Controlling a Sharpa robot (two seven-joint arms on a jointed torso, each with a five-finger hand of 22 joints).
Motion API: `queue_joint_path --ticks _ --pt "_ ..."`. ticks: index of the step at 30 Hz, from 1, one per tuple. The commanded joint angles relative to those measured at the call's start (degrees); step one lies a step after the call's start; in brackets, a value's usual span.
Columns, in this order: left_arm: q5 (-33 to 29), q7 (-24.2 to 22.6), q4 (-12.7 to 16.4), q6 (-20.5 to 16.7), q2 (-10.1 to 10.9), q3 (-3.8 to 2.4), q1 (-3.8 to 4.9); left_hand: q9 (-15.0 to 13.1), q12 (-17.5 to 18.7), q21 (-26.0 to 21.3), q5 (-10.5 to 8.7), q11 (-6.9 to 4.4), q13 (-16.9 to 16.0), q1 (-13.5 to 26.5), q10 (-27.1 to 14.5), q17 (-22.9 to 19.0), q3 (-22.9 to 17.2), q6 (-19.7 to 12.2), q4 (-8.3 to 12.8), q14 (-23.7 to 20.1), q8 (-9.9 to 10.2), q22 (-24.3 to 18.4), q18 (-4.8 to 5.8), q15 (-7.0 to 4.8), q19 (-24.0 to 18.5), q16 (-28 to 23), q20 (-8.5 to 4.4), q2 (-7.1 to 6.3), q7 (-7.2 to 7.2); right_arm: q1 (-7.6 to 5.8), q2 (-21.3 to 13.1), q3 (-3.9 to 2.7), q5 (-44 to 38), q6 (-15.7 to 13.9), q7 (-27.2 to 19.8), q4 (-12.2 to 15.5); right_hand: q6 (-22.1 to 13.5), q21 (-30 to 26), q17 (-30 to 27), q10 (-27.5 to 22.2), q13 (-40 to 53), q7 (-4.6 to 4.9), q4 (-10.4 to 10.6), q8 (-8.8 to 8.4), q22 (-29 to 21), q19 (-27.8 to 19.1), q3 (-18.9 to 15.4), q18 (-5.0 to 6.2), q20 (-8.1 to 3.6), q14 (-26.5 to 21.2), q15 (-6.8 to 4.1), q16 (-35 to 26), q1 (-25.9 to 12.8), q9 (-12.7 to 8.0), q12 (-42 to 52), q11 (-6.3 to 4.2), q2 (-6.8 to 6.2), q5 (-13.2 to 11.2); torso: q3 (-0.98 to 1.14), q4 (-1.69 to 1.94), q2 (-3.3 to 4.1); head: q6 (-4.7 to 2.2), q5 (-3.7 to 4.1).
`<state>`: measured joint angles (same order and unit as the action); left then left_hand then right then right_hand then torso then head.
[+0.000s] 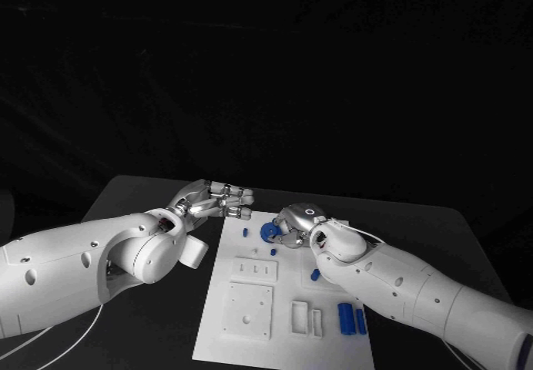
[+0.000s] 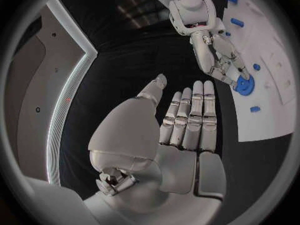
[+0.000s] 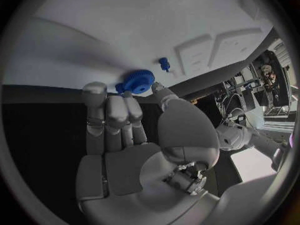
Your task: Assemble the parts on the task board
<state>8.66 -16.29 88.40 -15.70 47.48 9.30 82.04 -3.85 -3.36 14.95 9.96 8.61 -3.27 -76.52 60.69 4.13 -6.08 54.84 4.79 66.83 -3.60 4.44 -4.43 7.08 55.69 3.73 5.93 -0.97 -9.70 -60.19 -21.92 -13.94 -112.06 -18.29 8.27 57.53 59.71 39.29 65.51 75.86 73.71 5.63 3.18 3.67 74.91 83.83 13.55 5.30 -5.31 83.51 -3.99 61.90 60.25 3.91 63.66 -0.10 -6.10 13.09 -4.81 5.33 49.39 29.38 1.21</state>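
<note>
The white task board [image 1: 250,339] lies in the middle of the black table. A blue gear [image 1: 270,230] sits at the board's far end. My right hand [image 1: 296,224] reaches down to it; in the right wrist view the thumb and fingertips [image 3: 128,96] close on the rim of the blue gear [image 3: 137,81]. The left wrist view shows the right hand [image 2: 219,55] with its fingertips on the gear [image 2: 242,85]. My left hand [image 1: 218,200] hovers by the board's far left corner, fingers straight and side by side, holding nothing [image 2: 190,117].
Small blue pegs [image 1: 246,230] [image 1: 274,250] [image 1: 314,274] lie on the board near the gear, one peg [image 3: 164,63] just beyond it. Two blue cylinders [image 1: 352,318] rest near the right edge. Raised white blocks [image 1: 254,270] and slots [image 1: 301,317] fill the board's near half.
</note>
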Motion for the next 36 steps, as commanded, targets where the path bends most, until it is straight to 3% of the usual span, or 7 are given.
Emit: queue_joint_path --ticks 1,12,19,24,27,29,36 --pt "0.07 -0.47 0.02 0.35 0.00 -0.03 0.06 0.03 -0.08 -0.18 0.23 0.01 -0.10 0.42 -0.40 -0.07 -0.02 -0.43 -0.29 -0.39 0.02 -0.09 0.03 0.02 0.13 -0.02 0.42 0.32 0.16 0.55 -0.85 0.18 0.62 1.50 0.21 0.56 0.08 -0.18 0.05 -0.41 -0.03 -0.05 0.18 -0.10 1.36 3.21 0.14 0.60 0.15 -0.05 0.01 -0.02 -0.37 -0.32 -0.02 -0.02 0.26 0.36 0.00 -0.01 -0.06 0.02 -0.02" --pt "0.06 -0.54 0.00 0.26 0.33 -0.03 0.06 0.03 -0.08 -0.23 0.22 0.01 -0.10 0.35 -0.41 -0.08 -0.02 -0.46 -0.13 -0.40 0.01 -0.09 0.02 0.02 0.15 -0.02 0.42 0.29 0.16 1.19 -3.81 -0.03 1.09 -1.78 0.48 4.32 0.41 0.16 0.15 -0.24 0.05 -0.14 -0.13 -0.09 1.41 3.23 1.05 0.63 0.10 0.00 -0.05 0.12 -0.10 -0.32 0.15 -0.10 -0.25 1.03 0.05 -0.04 -0.06 -0.13 0.18" --pt "0.05 -0.68 0.05 0.16 0.93 -0.03 0.06 0.03 -0.08 -0.23 0.22 0.01 -0.10 0.35 -0.41 -0.08 -0.02 -0.46 -0.13 -0.40 0.01 -0.09 0.02 0.02 0.15 -0.02 0.42 0.29 0.16 1.77 -8.54 -1.93 3.26 -4.51 -0.17 9.46 0.49 0.29 0.12 -0.17 0.03 -0.13 -0.14 -0.12 1.38 3.22 1.52 0.64 0.08 -0.03 -0.07 0.11 1.41 -0.33 0.15 -0.11 -1.19 0.53 0.12 -0.29 -0.08 -0.38 0.36" --pt "-0.11 -0.94 0.01 0.54 1.46 -0.03 0.06 0.02 -0.09 -0.26 0.21 0.00 -0.10 0.12 -0.39 -0.08 -0.11 -0.41 0.12 -0.40 -0.01 -0.08 0.00 0.00 0.15 -0.02 0.41 0.30 0.18 2.05 -12.82 -3.54 8.02 -5.47 -2.89 12.53 0.39 0.17 0.00 -0.21 -0.01 0.07 -1.22 -0.10 1.38 3.14 0.07 0.58 0.23 -0.07 0.08 -0.05 4.09 -0.32 0.09 0.10 -2.45 -0.35 0.47 -1.00 -0.14 -0.60 0.50" --pt "-0.16 -1.00 -0.22 0.91 1.65 -0.02 0.06 0.00 -0.09 -0.24 0.14 -0.09 -0.10 -0.01 -0.12 -0.08 -0.22 -0.05 0.23 -0.36 -0.04 -0.06 0.01 -0.03 0.16 -0.01 0.38 0.40 0.27 2.10 -15.11 -4.48 12.07 -5.23 -5.35 12.97 0.29 -0.03 -0.02 -0.24 -0.14 0.15 -2.85 -0.10 1.45 3.11 -4.44 0.36 0.28 -0.10 0.16 -0.09 6.80 -0.31 0.00 0.29 -2.14 -0.12 0.70 -1.49 -0.24 -0.63 0.78" --pt "-0.17 -1.04 -0.52 1.14 1.71 -0.02 0.06 0.00 -0.09 -0.22 0.13 -0.15 -0.10 -0.11 0.10 -0.08 -0.32 0.14 0.31 -0.33 -0.04 -0.05 0.01 -0.06 0.16 -0.01 0.35 0.48 0.33 2.12 -16.70 -5.00 16.71 -4.55 -7.71 12.39 0.81 -0.43 -0.03 -0.42 -0.29 0.18 -4.99 -0.31 1.41 2.97 -5.48 0.27 0.25 -0.20 0.20 -0.20 9.51 -0.37 -0.19 0.37 -1.81 -1.69 0.89 -1.79 -0.34 -0.58 0.96" --pt "-0.15 -1.03 -1.31 1.74 1.81 0.04 0.05 0.01 -0.08 -0.15 0.12 -0.31 -0.09 -0.24 0.57 -0.08 -0.60 0.52 0.53 -0.20 -0.04 -0.01 0.06 -0.15 0.18 0.00 0.26 0.58 0.45 2.15 -19.67 -5.59 26.80 -2.87 -16.13 7.80 0.84 -1.93 -0.65 -1.03 -0.69 0.02 -10.75 -0.08 1.57 2.61 -5.35 0.05 0.20 -0.63 0.02 -1.25 12.54 -0.29 -0.77 0.24 -0.84 2.00 1.38 -2.24 -0.45 -0.60 1.49"
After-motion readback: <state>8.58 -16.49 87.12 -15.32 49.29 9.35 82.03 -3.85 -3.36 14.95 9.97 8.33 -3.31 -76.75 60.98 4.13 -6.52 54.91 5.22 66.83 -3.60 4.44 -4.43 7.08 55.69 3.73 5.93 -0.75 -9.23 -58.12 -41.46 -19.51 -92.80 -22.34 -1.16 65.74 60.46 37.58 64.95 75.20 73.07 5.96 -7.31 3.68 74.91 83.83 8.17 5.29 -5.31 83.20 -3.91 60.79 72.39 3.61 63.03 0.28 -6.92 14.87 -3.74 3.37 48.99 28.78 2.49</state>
